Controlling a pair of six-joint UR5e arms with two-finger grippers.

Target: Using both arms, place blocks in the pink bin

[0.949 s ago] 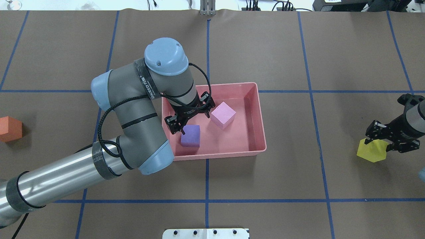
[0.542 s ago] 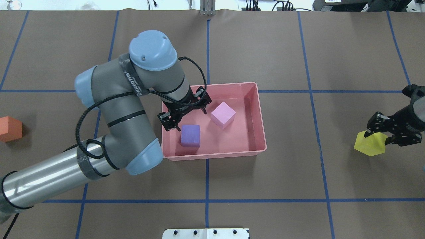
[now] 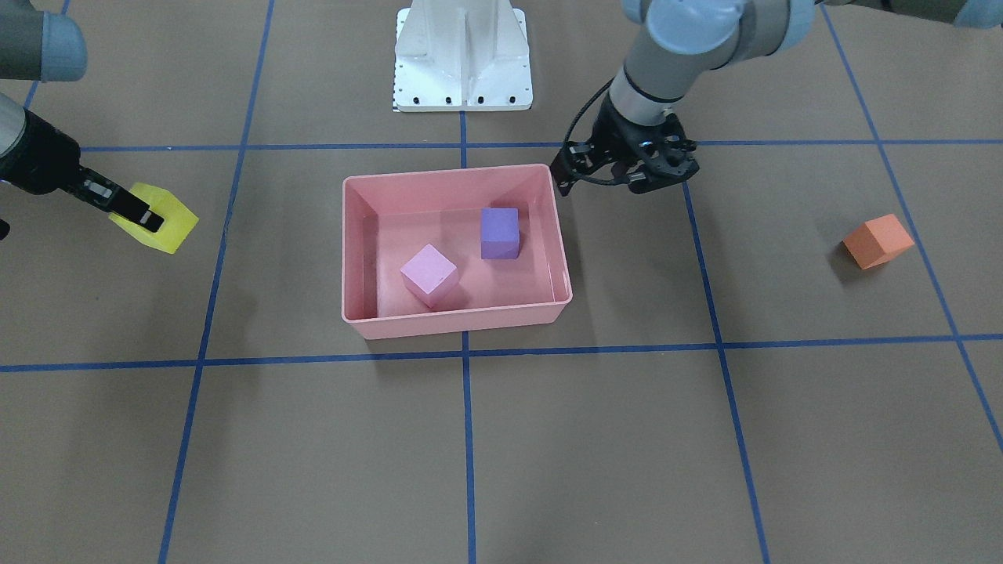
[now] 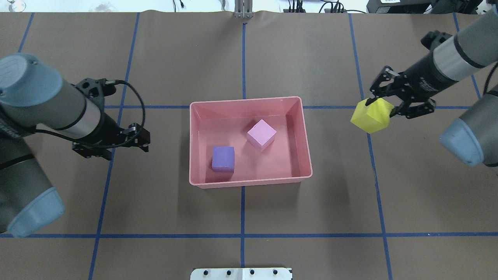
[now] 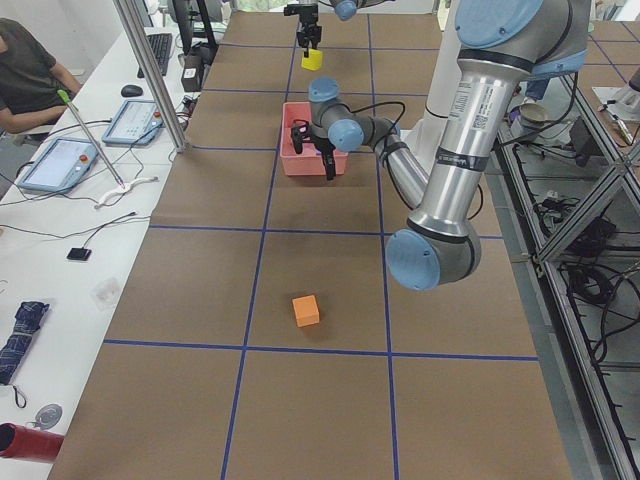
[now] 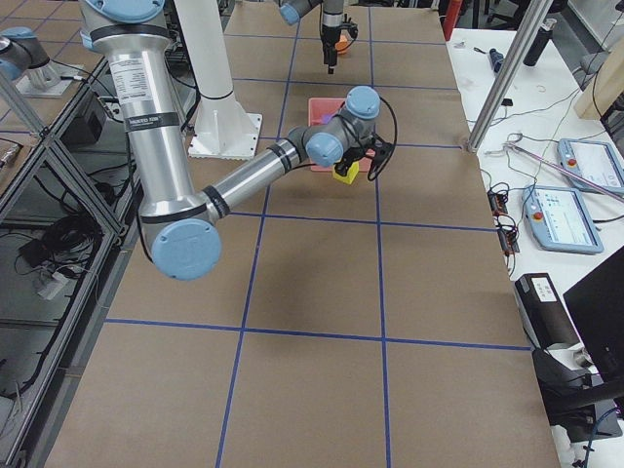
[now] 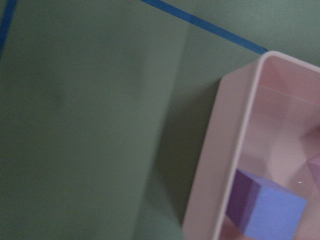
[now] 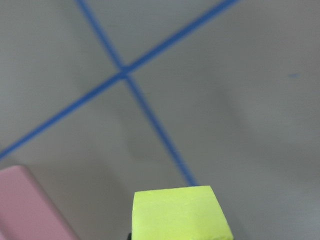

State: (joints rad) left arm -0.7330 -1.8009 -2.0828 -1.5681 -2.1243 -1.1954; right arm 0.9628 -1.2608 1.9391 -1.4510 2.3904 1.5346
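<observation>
The pink bin [image 4: 249, 182] sits mid-table and holds the purple block [image 4: 223, 158] and the light pink block [image 4: 262, 134]. My left gripper [image 4: 144, 140] is open and empty, left of the bin and outside it. My right gripper [image 4: 383, 107] is shut on the yellow block [image 4: 369, 116] and holds it above the table, right of the bin. The orange block [image 3: 878, 240] lies on the table far out on my left side; my left arm hides it in the overhead view. The left wrist view shows the bin's corner [image 7: 225, 150] and the purple block [image 7: 270, 210].
The white base pedestal [image 3: 462, 55] stands behind the bin. Blue tape lines cross the brown table cover [image 4: 311, 210]. Operators' desks with tablets [image 5: 60, 165] run along the far side.
My left gripper has pulled out of the bin to the left, leaving the purple block inside. My right gripper has lifted the yellow block and carried it toward the bin.
</observation>
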